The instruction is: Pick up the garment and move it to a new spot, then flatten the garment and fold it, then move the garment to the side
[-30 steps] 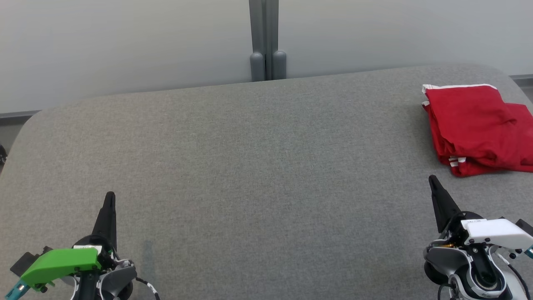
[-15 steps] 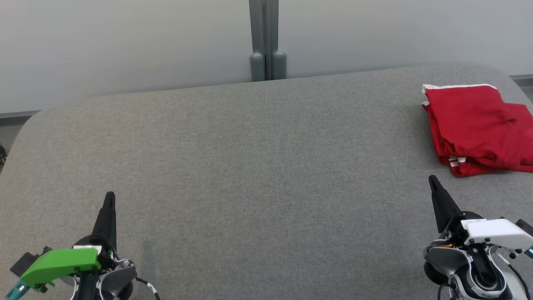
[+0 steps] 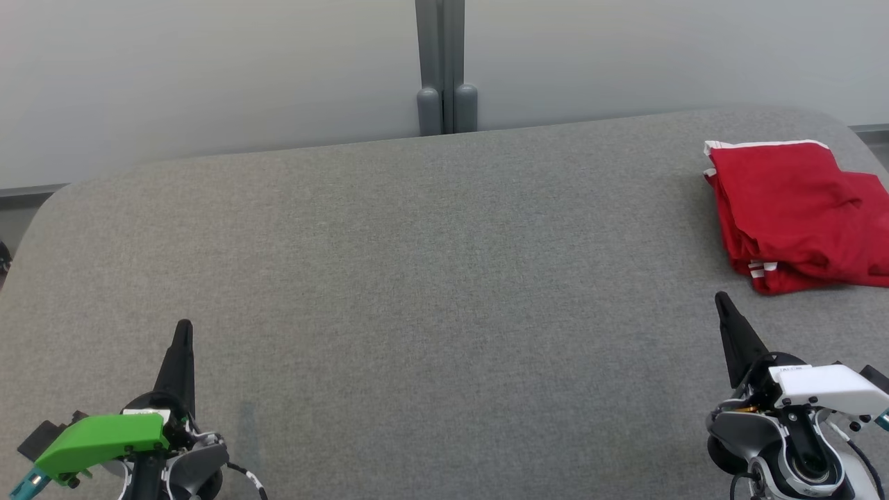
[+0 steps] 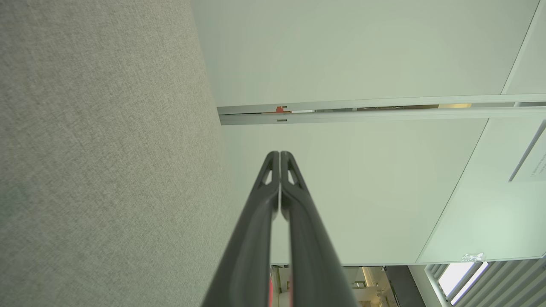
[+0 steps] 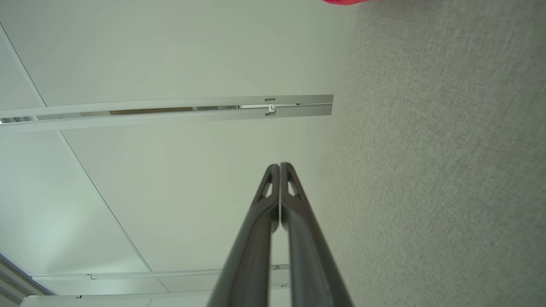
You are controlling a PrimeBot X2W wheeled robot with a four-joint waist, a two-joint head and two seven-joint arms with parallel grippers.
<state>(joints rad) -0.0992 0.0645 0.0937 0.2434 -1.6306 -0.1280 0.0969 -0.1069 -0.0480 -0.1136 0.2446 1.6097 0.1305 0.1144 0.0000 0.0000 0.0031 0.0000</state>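
Observation:
A red garment [image 3: 799,212] with white trim lies folded in a compact stack at the far right of the grey fabric table [image 3: 430,278]; a sliver of the garment [image 5: 345,1] shows at the top edge of the right wrist view. My left gripper [image 3: 183,326] rests at the lower left, shut and empty, its fingers [image 4: 279,155] pressed together. At the lower right my right gripper [image 3: 721,297] is also shut and empty, its tip just below and left of the garment, apart from it. Its fingers [image 5: 279,167] meet with no gap.
Pale wall panels run behind the table, with a grey vertical post [image 3: 444,69] at the middle back. The table's rounded corners curve away at far left and far right. The garment reaches the right edge of the head view.

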